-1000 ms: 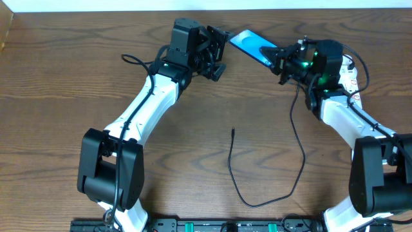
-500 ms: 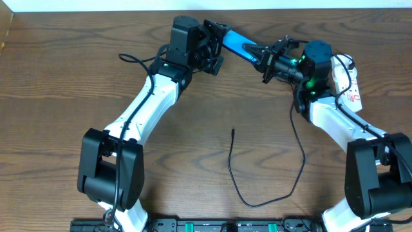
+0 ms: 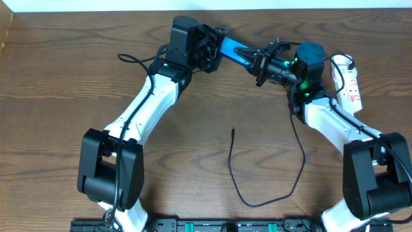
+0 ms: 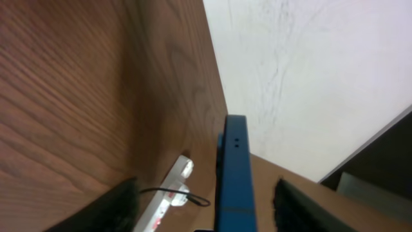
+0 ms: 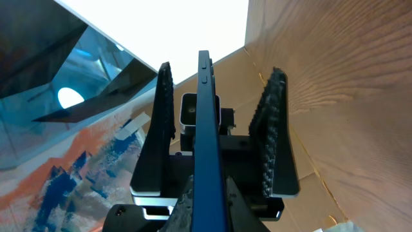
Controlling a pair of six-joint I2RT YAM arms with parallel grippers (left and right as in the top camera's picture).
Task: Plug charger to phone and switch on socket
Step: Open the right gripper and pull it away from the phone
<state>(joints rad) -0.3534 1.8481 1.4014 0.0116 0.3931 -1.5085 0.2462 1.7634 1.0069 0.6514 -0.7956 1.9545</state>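
Brown wood-grain tabletop (image 3: 58, 96) filled the overhead view, with a pale wall along its far edge. From the near left, the white left arm (image 3: 151, 96) reached up toward the far middle. The left jaws stood apart, one on each side of the phone (image 3: 233, 48), with a gap showing on both sides in the right wrist view. The phone was off the tabletop, and its broad blue face (image 4: 235, 167) showed between the two arms. Below it, in the open middle of the tabletop, lay the charger (image 3: 230, 158). Its small tip pointed toward the far side, and the thin black cable looped down toward the near edge, then rose toward the right arm (image 3: 331, 122). The right jaws were clamped on the phone's right end and held it up. At the far right lay the socket (image 3: 347, 80), flat on the tabletop just beyond the right arm, its red markings visible.
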